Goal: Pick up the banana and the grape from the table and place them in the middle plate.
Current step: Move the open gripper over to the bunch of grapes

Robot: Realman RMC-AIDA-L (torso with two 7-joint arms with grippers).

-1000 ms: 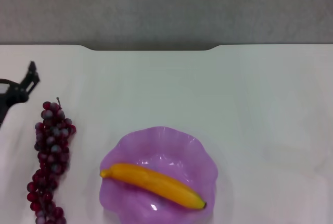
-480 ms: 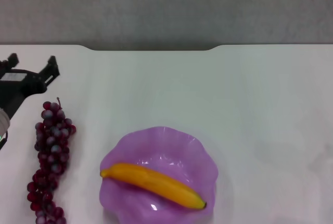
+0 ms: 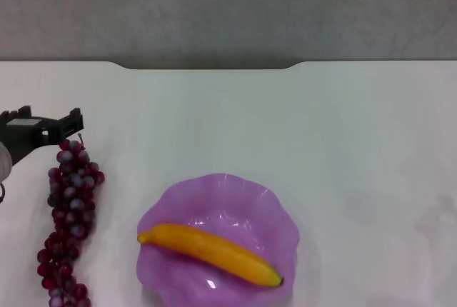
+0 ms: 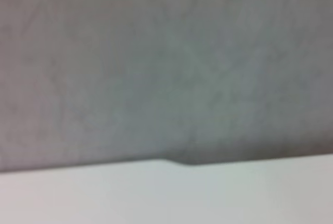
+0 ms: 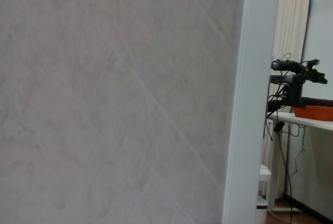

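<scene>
We take the translucent purple plastic plate with a wavy scalloped rim (image 3: 166,210) as our landmark on the broad white table (image 3: 321,128). A curved yellow-orange banana with a dark tip (image 3: 211,254) lies inside it, slanting across the bowl. To the plate's left, apart from its rim, a long bunch of dark red-purple grapes (image 3: 68,221) rests on the table. Our left gripper (image 3: 44,123) sits at the far end of that bunch, by the stem, its two black fingers spread apart with nothing between them. Our right gripper shows in no view.
</scene>
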